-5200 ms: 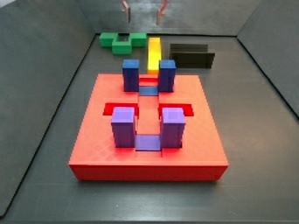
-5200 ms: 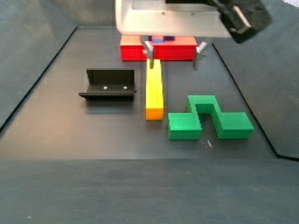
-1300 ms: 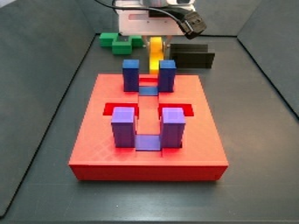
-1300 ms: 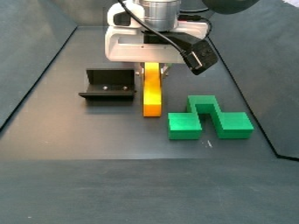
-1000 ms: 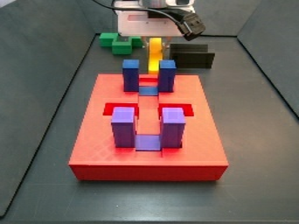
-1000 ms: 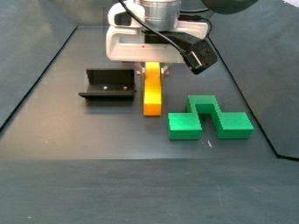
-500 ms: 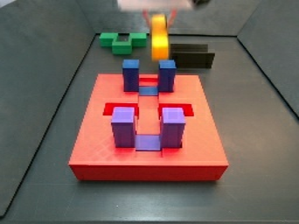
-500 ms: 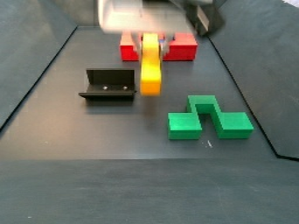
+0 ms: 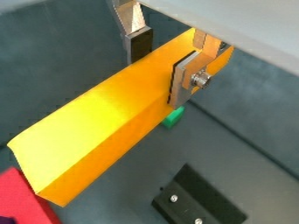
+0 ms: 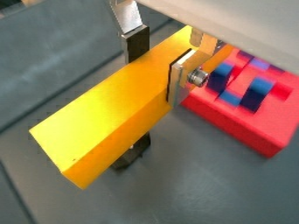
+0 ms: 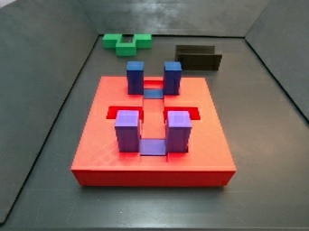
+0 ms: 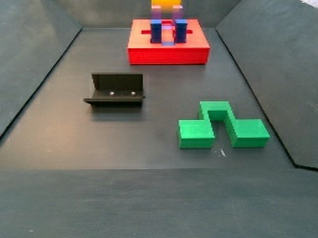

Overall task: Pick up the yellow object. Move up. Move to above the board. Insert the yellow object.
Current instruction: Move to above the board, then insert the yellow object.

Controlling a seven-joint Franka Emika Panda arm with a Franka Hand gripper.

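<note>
In both side views the floor strip between the fixture [image 12: 117, 90] and the green block [image 12: 224, 125], where the yellow object lay 5.2 s earlier, was bare, and the arm that stood there 1.3 s earlier had risen out of frame. That suggested the pick-up and the lift were done, leaving the carry to the board [image 11: 121, 149] and the insertion. In both wrist views the gripper [image 9: 163, 54] was clamped on the yellow object [image 9: 105, 122], 1 finger [image 9: 136, 39] on each long side, near the middle. The bar hung in the air, above the floor; a small yellow-orange patch at the top edge of a side view [image 12: 165, 4] was probably its end. It was a smooth, matte, sharp-edged box; the board was a flat red slab with recessed slots and 4 upright blue-purple posts [image 11: 152, 78]. The fixture looked dark and L-shaped, with 2 small screws.
</note>
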